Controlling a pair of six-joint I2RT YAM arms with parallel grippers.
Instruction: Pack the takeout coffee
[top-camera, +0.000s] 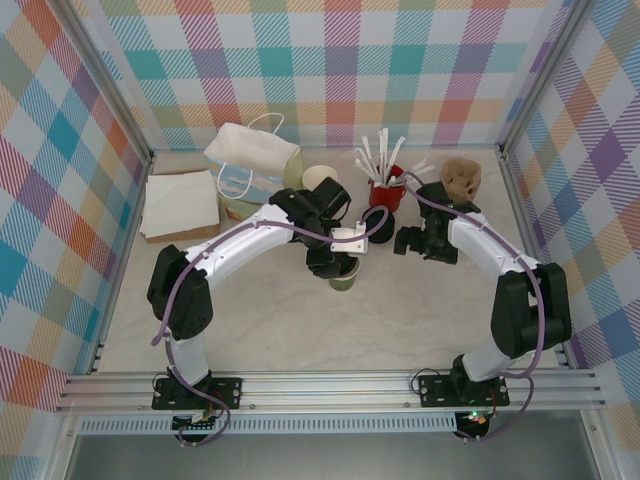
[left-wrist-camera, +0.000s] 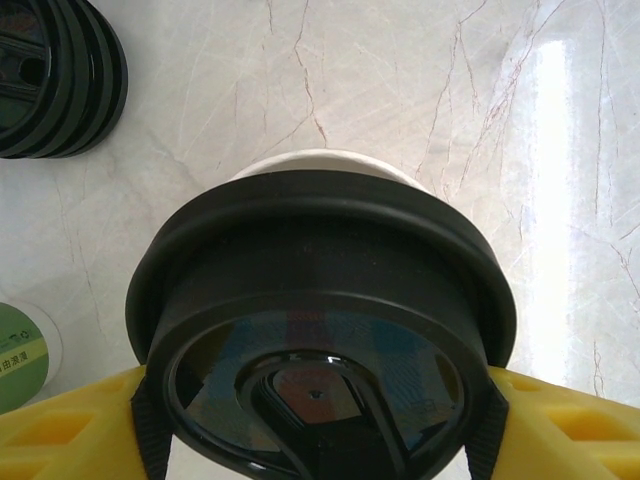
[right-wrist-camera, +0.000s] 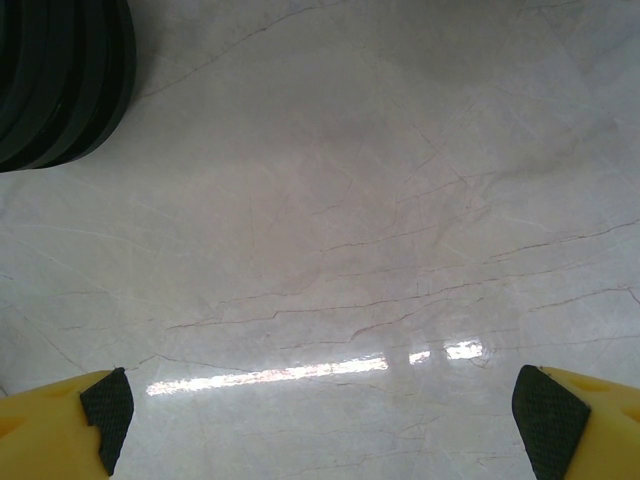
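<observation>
1. Lower centre, top view: bare table (top-camera: 330, 340) between the arm bases; open passage.
2. Upper band: napkin stack (top-camera: 182, 205), gift bag (top-camera: 250, 160), red stirrer holder (top-camera: 385, 190) and lid stack (top-camera: 378, 222) block the far side.
3. Centre: takeout coffee (top-camera: 343, 282) obstructs.

White arm links (top-camera: 245, 240) with black joints (top-camera: 180, 290), purple cables (top-camera: 541, 335), yellow fingers (right-wrist-camera: 45, 430), black ridged pads (right-wrist-camera: 545, 410)

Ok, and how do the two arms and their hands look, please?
The left arm and the right arm have white links between bulky black joints, and a thin purple cable runs along each. The left hand and the right hand each have two yellow fingers tipped with black pads.
</observation>
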